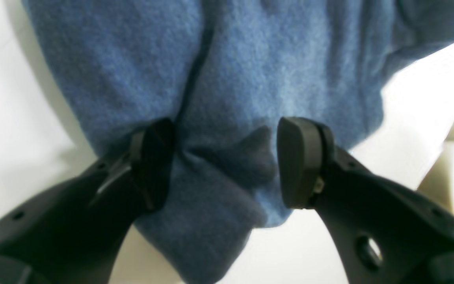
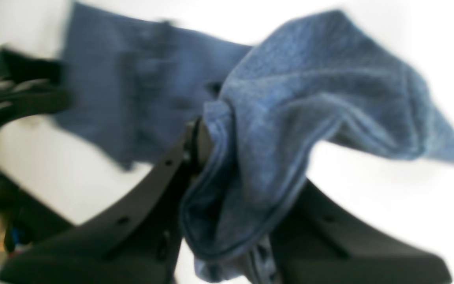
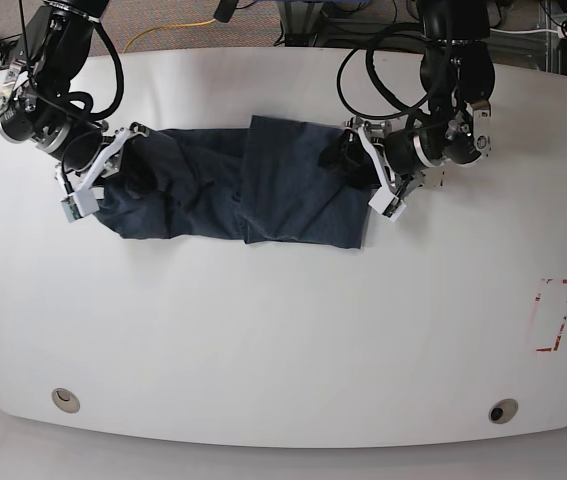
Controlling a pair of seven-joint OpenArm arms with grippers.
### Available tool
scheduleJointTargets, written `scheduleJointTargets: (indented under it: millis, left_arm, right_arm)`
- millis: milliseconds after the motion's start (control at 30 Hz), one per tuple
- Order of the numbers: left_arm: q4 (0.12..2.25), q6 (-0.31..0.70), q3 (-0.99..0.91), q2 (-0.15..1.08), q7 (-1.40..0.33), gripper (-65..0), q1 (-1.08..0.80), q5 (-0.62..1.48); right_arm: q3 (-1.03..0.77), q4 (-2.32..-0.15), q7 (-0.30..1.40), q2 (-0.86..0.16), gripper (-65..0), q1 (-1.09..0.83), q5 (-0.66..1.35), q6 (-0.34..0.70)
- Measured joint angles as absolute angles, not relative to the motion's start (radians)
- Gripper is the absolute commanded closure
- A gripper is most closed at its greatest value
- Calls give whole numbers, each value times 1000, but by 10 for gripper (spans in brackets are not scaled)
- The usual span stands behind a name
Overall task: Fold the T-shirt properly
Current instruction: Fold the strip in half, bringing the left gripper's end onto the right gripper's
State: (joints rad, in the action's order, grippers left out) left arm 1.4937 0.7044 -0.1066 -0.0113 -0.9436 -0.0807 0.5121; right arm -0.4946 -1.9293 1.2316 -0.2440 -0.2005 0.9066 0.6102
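From my seat, the shirt [image 3: 233, 195] lies as a long dark strip across the near half of the table [image 3: 283, 330], running from nine o'clock to three o'clock. It looks partly folded, with one flap laid over the middle, but it is still wide and bumpy.

At the three o'clock end, my right gripper [image 3: 113, 165] is squeezed tight on a bunch of cloth. In its own camera the shirt [image 2: 290, 118] hangs over the gripper [image 2: 219, 157] and a hemmed edge droops down between the black fingers.

At the nine o'clock end, my left gripper [image 3: 363, 170] sits at the edge of the shirt. In its camera the two pads [image 1: 302, 161] stand about half open with a fat fold of shirt [image 1: 227, 98] between them. I cannot tell if they pinch it or just sit around it.

I think the job is near the middle. The ends still need to come in and the bumps need smoothing.
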Motion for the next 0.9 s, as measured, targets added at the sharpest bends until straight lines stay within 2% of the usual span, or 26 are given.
scheduleJointTargets:
  millis: [233,567,900]
  left_arm:
    - [1450,705,-103,-73,-941,-383,-64,515]
    - [1444,705,-68,-79,-936,-383,-72,521]
    - [1444,706,-66,-80,-929,-383,-81,529]
  right_arm:
    - [-358,-1951,1247,-241,0,-162,894,583]
    - [-241,-1947,1249,-160,0,-98,899,583]
    - [-210,-1806,1239,-80,0,-35,892,583]
